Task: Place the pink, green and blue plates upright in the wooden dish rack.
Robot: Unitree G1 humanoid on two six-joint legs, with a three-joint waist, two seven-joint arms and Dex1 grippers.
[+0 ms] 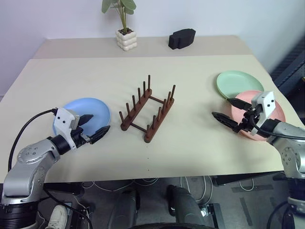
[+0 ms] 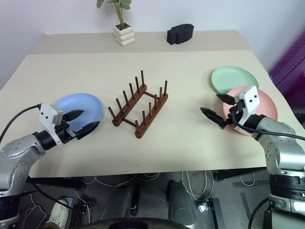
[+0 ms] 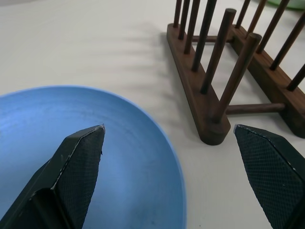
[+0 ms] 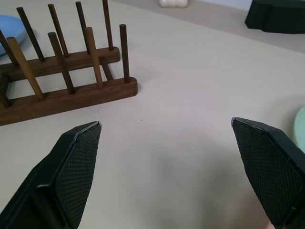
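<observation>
The wooden dish rack point(image 1: 147, 112) stands empty in the middle of the table. To its left lies the blue plate point(image 1: 90, 109), flat, and my left gripper point(image 1: 94, 126) hovers open over that plate's near edge, pointing toward the rack. On the right the green plate point(image 1: 236, 82) lies flat with the pink plate point(image 1: 279, 113) overlapping its near side. My right gripper point(image 1: 227, 110) is open at the pink plate's left edge, holding nothing. In the left wrist view the blue plate point(image 3: 124, 167) and the rack point(image 3: 224, 81) sit just ahead of the fingers.
A small potted plant point(image 1: 125, 28) in a white pot and a black block point(image 1: 181, 38) stand on the far table section. The table's front edge point(image 1: 157, 174) runs just below both arms. Cables lie on the floor underneath.
</observation>
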